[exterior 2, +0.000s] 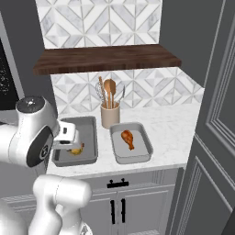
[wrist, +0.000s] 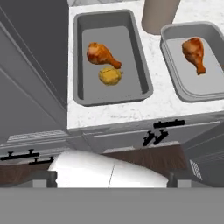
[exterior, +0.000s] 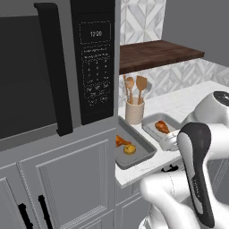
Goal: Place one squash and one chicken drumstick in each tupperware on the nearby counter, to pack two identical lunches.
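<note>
Two grey tupperware trays sit side by side on the white marble counter [exterior 2: 174,124]. The left tupperware [wrist: 131,43] holds a chicken drumstick [wrist: 101,54] and a yellow squash [wrist: 110,76]. Inside the right tupperware [wrist: 210,83] lies one drumstick [wrist: 194,51] alone. My gripper [exterior 2: 69,140] hovers in front of the counter's edge, open, with nothing between its fingers. In the hand view its dark fingertips [wrist: 178,179] stand wide apart at the bottom. The left base view shows the squash [exterior: 129,149] and the right tray's drumstick [exterior: 162,127].
A beige utensil holder [exterior 2: 110,114] with wooden spoons stands behind the trays. A dark brown shelf [exterior 2: 105,59] hangs above the counter. A black microwave [exterior: 94,58] in a tall grey cabinet closes off the left side. Grey cabinet doors with black handles [exterior 2: 117,183] sit below.
</note>
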You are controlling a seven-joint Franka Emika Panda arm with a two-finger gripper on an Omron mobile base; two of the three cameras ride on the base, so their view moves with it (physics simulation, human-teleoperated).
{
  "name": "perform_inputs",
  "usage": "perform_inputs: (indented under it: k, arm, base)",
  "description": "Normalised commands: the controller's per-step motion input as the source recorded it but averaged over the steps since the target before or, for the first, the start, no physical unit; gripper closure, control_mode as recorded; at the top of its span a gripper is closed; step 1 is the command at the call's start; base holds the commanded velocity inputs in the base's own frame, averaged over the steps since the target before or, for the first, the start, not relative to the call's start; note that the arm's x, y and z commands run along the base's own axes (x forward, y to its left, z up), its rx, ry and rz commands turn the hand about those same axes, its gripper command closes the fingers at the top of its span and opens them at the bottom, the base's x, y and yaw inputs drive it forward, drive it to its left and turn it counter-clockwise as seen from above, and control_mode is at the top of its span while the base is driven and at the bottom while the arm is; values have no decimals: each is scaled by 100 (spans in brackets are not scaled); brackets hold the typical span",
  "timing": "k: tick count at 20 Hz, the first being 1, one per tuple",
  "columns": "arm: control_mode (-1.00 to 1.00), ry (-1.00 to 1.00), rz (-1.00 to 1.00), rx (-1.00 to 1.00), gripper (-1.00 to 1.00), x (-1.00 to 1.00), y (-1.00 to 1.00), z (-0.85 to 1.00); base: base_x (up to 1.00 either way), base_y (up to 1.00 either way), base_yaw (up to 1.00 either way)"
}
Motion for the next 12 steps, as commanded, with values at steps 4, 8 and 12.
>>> perform_inputs:
  k: [4, 8, 12]
  arm:
    - [-100, -2, -20, 0, -100, -63, 0, 61]
    - [-100, 1, -13, 0, -100, -11, 0, 18]
    - [-100, 0, 0, 0, -100, 0, 0, 0]
  base:
    - [0, 0, 0]
    - [0, 0, 0]
    - [0, 0, 0]
